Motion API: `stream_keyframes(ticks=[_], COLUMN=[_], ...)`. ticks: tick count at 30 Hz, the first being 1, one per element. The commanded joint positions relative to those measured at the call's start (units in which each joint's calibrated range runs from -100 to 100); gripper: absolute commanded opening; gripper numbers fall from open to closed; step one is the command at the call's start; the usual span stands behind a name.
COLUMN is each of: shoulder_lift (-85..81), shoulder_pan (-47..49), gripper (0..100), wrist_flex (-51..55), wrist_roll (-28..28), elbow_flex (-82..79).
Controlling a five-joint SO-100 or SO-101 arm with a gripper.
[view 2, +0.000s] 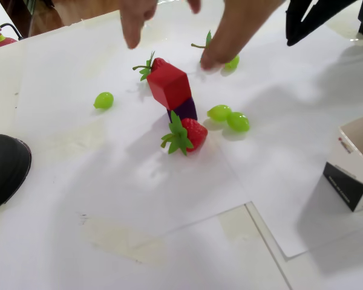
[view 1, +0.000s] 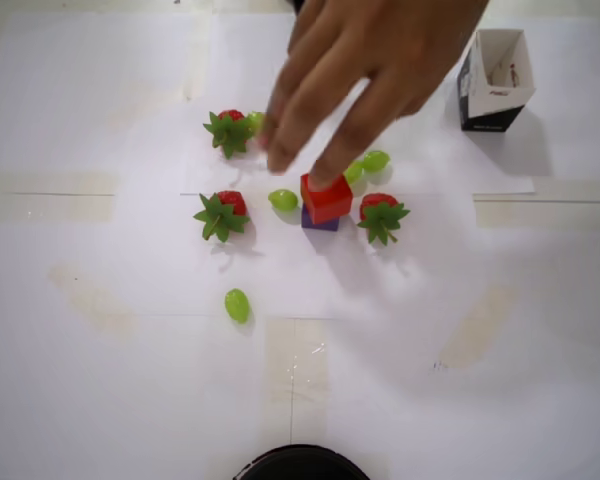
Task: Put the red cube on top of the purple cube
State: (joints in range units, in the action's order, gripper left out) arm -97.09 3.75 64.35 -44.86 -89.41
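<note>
White paper sheets, taped at the seams, are covering the worktop (view 1: 100, 380), with a strip of wooden floor showing at the far edge in the fixed view. Going left to right in the overhead view, two strawberries (view 1: 220, 215) are lying beside green grapes (view 1: 237, 305), scattered loosely as if serving as distractors. At the middle, the red cube (view 1: 326, 198) is sitting on the purple cube (view 1: 320, 222), twisted slightly off square, so the stack is looking finished. A person's hand (view 1: 380, 60) is reaching down over it, fingers spread, one fingertip seeming to touch the red cube's far edge, probably to take the stack apart. A third strawberry (view 1: 381, 216) is lying just right of the stack, and an open carton (view 1: 495, 80) is standing well apart at the far right. The gripper (view 2: 317, 18) is showing only in the fixed view, hanging clear of the cubes at the top right; it is carrying nothing, but how far its jaws are spread I cannot tell.
</note>
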Motion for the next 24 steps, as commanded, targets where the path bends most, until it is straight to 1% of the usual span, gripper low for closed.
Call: stream_keyframes(ticks=[1,24], shoulder_lift=[-0.59,-0.59], shoulder_pan=[-0.44,-0.88], gripper=[0,0], wrist_flex=[1.83,-1.52], wrist_roll=[0.34,-0.24], elbow_flex=[5.78,3.78])
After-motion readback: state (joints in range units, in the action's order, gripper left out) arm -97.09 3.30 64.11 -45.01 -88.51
